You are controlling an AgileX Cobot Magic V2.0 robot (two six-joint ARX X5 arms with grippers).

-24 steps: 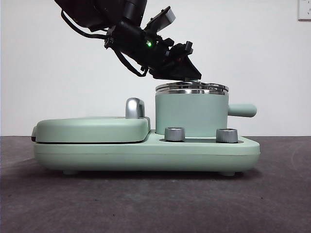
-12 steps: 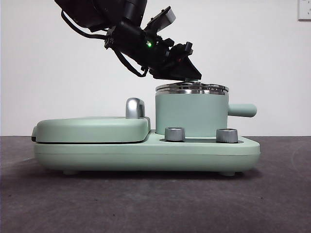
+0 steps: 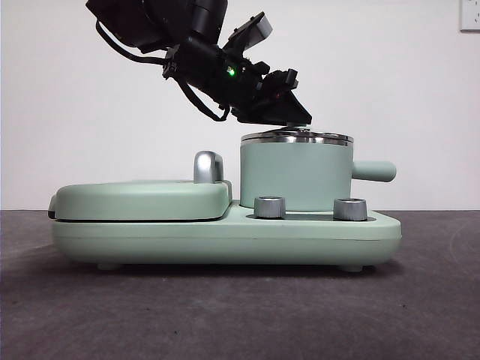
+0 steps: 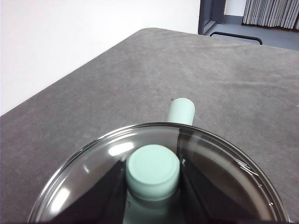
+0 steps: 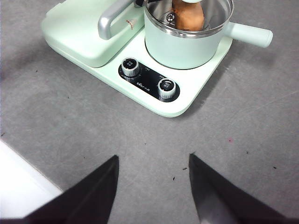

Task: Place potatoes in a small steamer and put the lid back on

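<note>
You see a grey, felt-like table (image 5: 70,121) against a plain white wall (image 3: 405,90); on it stands the mint-green cooker base (image 3: 225,234) with the small steamer (image 3: 296,176), and the potatoes (image 5: 188,15) lie inside it. The left gripper (image 4: 153,175) pinches the knob of the lid (image 4: 210,163), which sits on the steamer's rim. The right gripper (image 5: 153,186) hangs high above the table, jaws spread apart.
</note>
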